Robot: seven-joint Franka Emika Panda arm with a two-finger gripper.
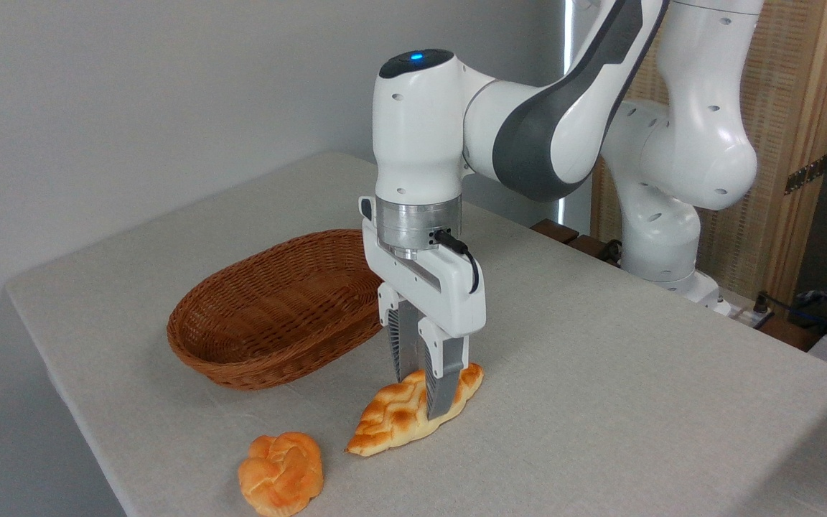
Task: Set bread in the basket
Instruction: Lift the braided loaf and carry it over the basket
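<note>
Camera view: tool (424,391) astride bread (392,420).

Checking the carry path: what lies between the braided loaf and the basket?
Only bare tablecloth separates the braided loaf from the basket in the fixed camera; the round bun sits off to the side.
</note>
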